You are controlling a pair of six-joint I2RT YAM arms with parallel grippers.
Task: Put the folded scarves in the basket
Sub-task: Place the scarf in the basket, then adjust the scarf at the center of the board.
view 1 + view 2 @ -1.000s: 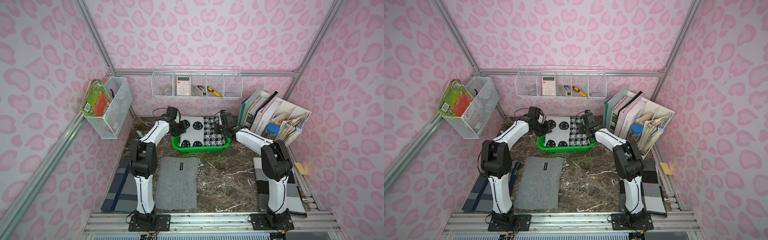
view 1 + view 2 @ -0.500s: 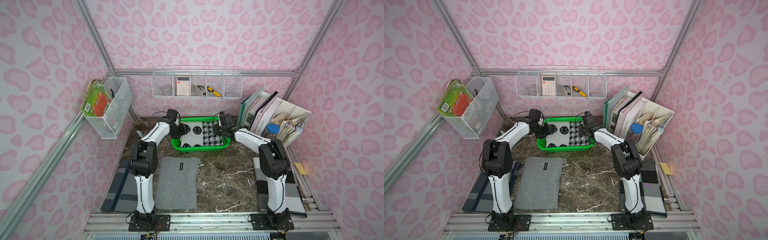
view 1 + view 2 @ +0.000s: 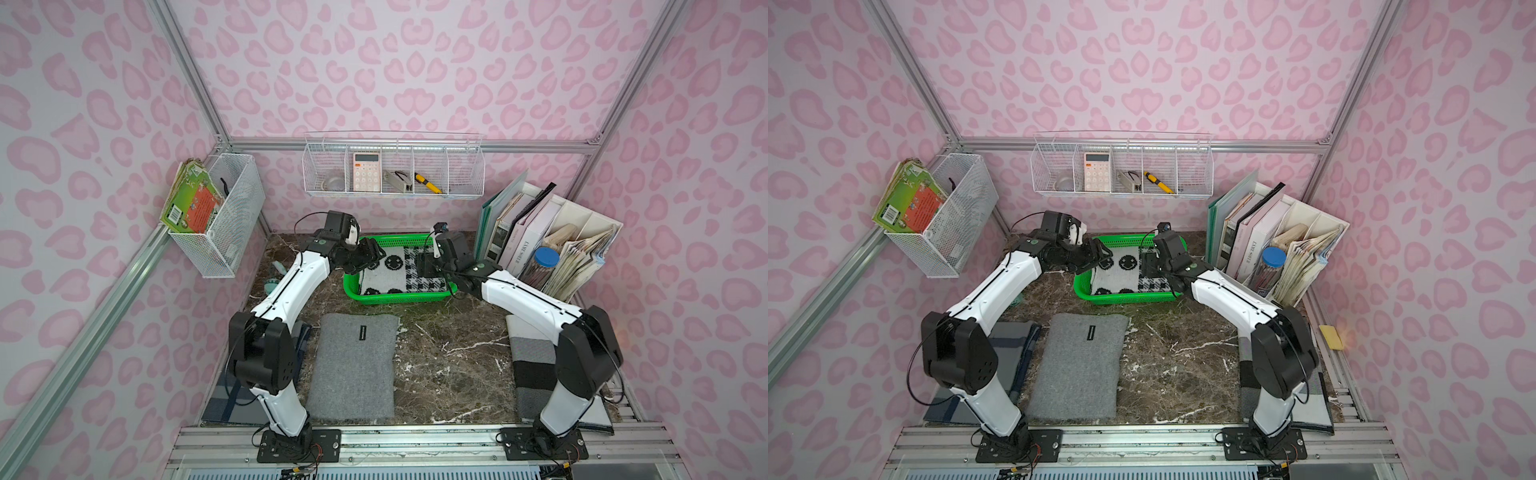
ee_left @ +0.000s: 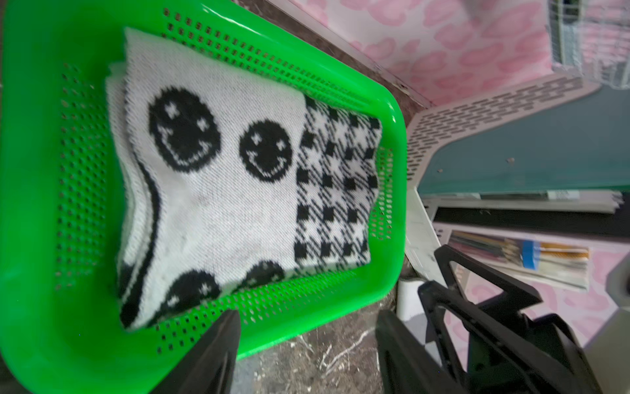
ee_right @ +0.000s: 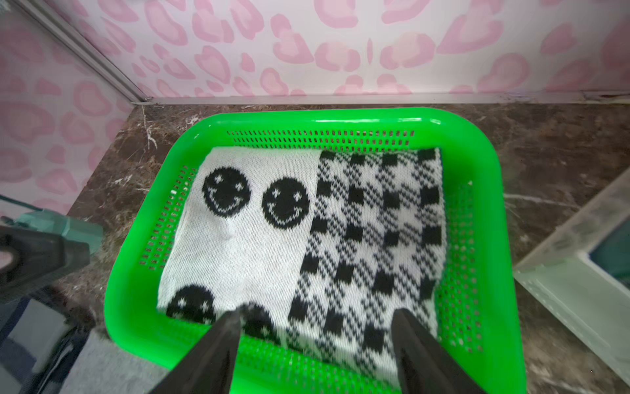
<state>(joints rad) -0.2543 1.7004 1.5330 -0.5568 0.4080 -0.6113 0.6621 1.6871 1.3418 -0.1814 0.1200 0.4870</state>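
Right wrist view. Step: placing, which we judge complete; next calls for lifting both grippers clear. Pink-patterned walls (image 5: 306, 51); marble tabletop (image 5: 545, 143); basket (image 5: 341, 119) just ahead of right gripper (image 5: 315, 315); folded scarf (image 5: 289, 238) flat inside it; left gripper (image 4: 306, 320) alongside; both spread, gripping nothing.

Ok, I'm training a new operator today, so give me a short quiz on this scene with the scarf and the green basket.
1. True or false: the scarf lies inside the green basket.
2. The left pincer is: A) open and empty, B) shut on the scarf, C) shut on the basket rim.
3. In both top views, what lies flat on the table directly on the near side of the basket?
Key: 1 true; 2 A; 3 a folded grey cloth.
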